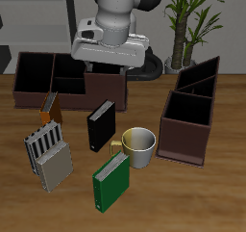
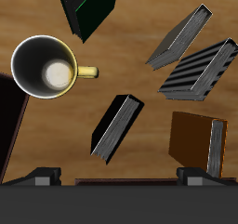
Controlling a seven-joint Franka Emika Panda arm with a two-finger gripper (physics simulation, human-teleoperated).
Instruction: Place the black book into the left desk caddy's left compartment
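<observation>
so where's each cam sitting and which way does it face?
Exterior view: in front of and above the table, facing the robot's base; shows the arm's grey-white body above the black book, mug and left desk caddy.
Wrist view: on the tool, looking straight down at the tabletop; only dark tool parts show along one edge.
Shared: black book, mug, green book, striped book.

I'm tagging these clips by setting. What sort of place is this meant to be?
Probably a simulated study or office desk: a wooden table holding several books, including the black book, two desk caddies such as the left desk caddy, a mug, and a potted plant behind.
</observation>
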